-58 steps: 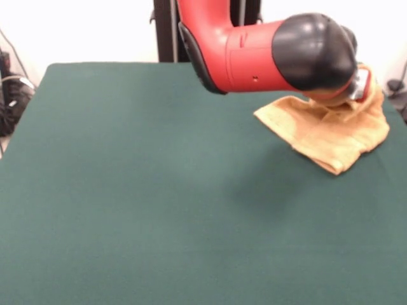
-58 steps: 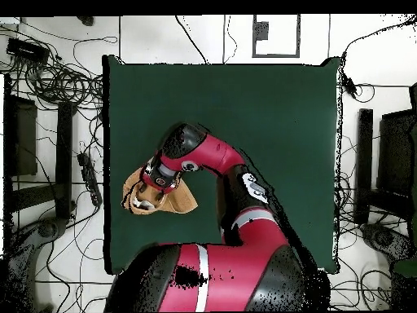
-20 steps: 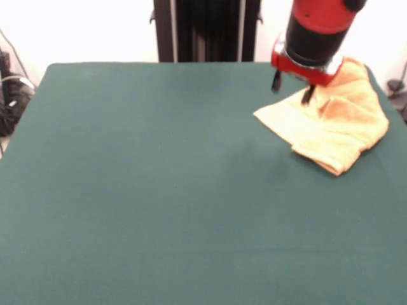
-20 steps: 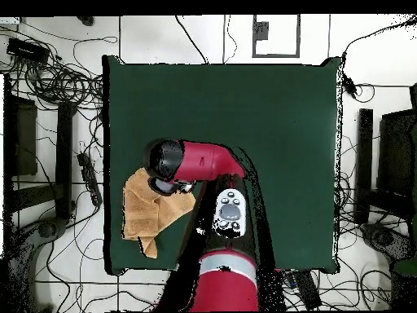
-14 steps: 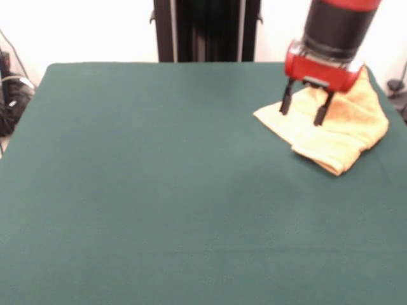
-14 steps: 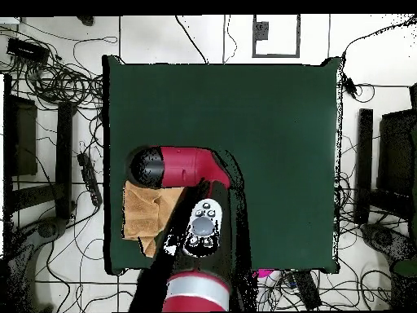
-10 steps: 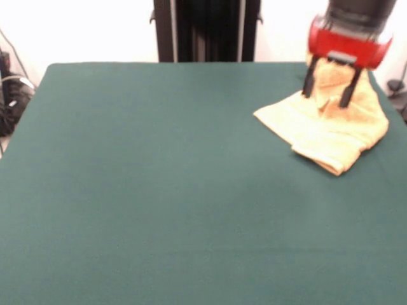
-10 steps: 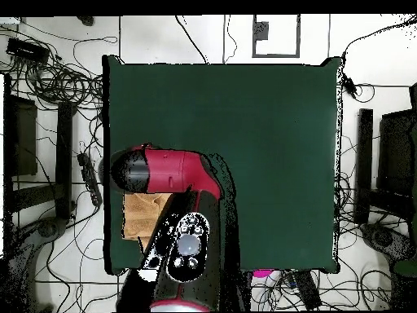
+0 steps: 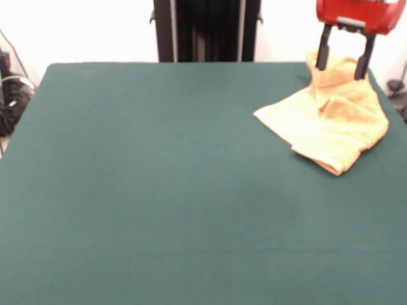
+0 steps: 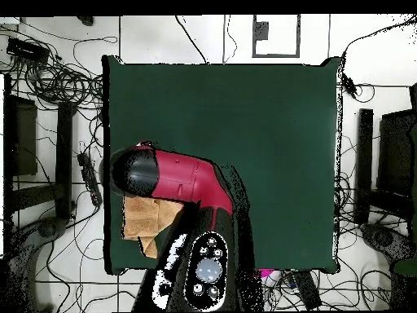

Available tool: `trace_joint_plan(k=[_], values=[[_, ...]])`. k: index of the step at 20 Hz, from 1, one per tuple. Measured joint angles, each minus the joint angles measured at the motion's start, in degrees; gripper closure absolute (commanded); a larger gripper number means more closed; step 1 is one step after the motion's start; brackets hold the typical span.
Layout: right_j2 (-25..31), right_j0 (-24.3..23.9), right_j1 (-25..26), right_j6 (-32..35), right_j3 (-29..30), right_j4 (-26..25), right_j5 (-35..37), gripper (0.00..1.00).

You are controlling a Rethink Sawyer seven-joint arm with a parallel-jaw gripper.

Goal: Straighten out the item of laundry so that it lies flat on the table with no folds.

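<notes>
The golden-orange towel (image 9: 331, 121) lies crumpled and folded on the dark green table (image 9: 159, 190), at the far right corner in the front view. In the overhead view the towel (image 10: 147, 220) sits at the table's (image 10: 269, 122) left edge, partly hidden under the arm. My gripper (image 9: 343, 60) hangs open and empty high above the towel's near edge, its two black fingers (image 9: 322, 56) spread and apart from the cloth. The red arm head (image 10: 138, 173) covers the gripper in the overhead view.
The black pedestal (image 9: 206, 30) stands behind the table's far edge. Cables and dark equipment (image 10: 49, 81) lie on the floor around the table. The towel reaches close to the table's right edge in the front view.
My gripper came clear of the towel and rose up and to the right in the front view. The towel stays crumpled, but its far part has dropped toward the table's far edge.
</notes>
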Motion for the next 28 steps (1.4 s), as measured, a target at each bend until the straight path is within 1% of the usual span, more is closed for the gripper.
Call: trace_joint_plan(k=[2, 6, 7, 10, 14, 19, 23, 28], values=[[0.6, -0.9, 0.32, 0.0, 0.62, 0.6, -0.39, 0.0], [2.86, -4.41, 2.03, 0.0, 2.55, 0.82, -3.39, 0.0], [3.81, -5.68, 2.71, 0.0, 3.1, 0.82, -4.87, 0.0], [5.3, -7.57, 3.91, 0.0, 3.94, 0.8, -7.62, 0.0], [8.09, -10.51, 6.72, 0.0, 5.51, 0.83, -12.61, 0.0], [9.25, -11.0, 8.64, 0.0, 6.44, 0.82, -13.68, 0.0], [9.23, -9.93, 10.45, 0.0, 6.58, 0.24, -12.75, 0.0], [8.91, -7.3, 11.54, 0.0, 6.56, 0.12, -5.79, 0.0]])
